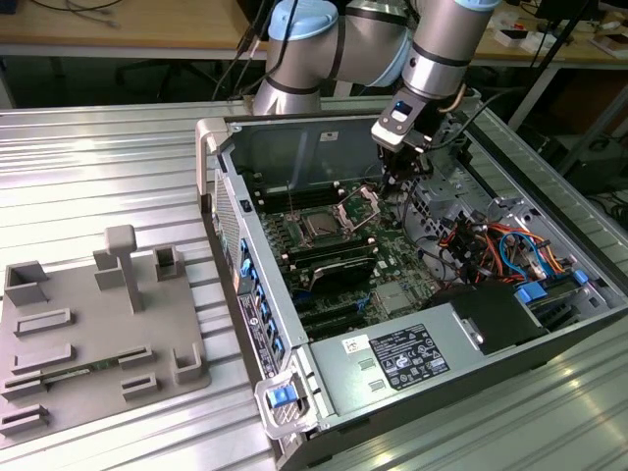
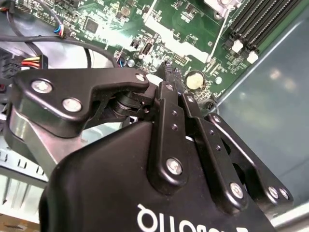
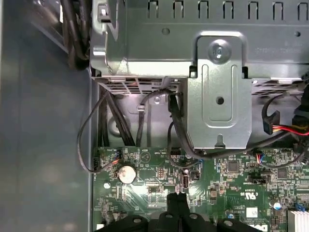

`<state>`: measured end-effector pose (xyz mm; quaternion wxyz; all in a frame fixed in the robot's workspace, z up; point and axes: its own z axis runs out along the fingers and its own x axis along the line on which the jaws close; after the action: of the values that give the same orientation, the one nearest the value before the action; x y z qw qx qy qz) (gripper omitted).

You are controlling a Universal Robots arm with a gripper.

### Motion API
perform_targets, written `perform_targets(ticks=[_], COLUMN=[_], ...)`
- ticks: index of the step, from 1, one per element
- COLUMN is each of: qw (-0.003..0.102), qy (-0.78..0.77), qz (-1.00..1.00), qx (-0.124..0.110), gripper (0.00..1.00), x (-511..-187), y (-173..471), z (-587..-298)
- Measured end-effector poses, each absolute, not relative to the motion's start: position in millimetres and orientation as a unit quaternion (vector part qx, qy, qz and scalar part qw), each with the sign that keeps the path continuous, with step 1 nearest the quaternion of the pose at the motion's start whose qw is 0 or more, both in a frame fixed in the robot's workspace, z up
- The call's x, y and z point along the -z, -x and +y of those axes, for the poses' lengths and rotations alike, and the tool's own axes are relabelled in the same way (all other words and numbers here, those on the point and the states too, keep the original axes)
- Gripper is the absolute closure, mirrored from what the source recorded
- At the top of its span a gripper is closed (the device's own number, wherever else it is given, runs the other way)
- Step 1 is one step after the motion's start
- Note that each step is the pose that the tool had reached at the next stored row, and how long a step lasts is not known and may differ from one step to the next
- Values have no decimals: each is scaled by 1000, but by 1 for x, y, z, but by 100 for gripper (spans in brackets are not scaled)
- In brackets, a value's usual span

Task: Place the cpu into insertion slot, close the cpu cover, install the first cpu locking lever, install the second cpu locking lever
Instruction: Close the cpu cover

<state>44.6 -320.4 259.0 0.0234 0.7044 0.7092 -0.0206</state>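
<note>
a: where does the cpu [image 1: 321, 225] sit?
b: in the exterior view it lies flat inside the insertion slot [image 1: 303, 228], grey top up, on the motherboard [image 3: 231, 186] in the open computer case [image 1: 294, 157]. the cpu cover [image 1: 359, 203] stands tilted up just beside it, on the exterior view's right of the slot, not yet down
a: and the gripper [image 1: 394, 180]?
b: it hangs over the board near the raised cover, apart from it as far as i can tell. in the first wrist view the fingertips [image 3: 173, 207] are pressed together with nothing between them, so it carries nothing
a: how would the chip handle?
b: i'd judge it light, stiff and thin, with a smooth metal top that gives little grip. the slot's contacts beneath it are probably delicate, so it wants holding by two opposite edges and no sliding sideways
a: the cover?
b: a thin metal frame, likely light but springy, and free to swing only on its hinge. the free edge opposite the hinge looks the best place to press or pinch; whether anything blocks its swing i cannot tell
</note>
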Motion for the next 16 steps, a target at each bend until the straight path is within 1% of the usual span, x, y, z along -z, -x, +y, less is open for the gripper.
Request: perform_targets(ticks=[9,16], qw=[23,22], qy=[-704,-704], qz=[710,710], qx=[21,21], gripper=[89,89], x=[-240,-238], y=[-44,-36], z=[-320,-320])
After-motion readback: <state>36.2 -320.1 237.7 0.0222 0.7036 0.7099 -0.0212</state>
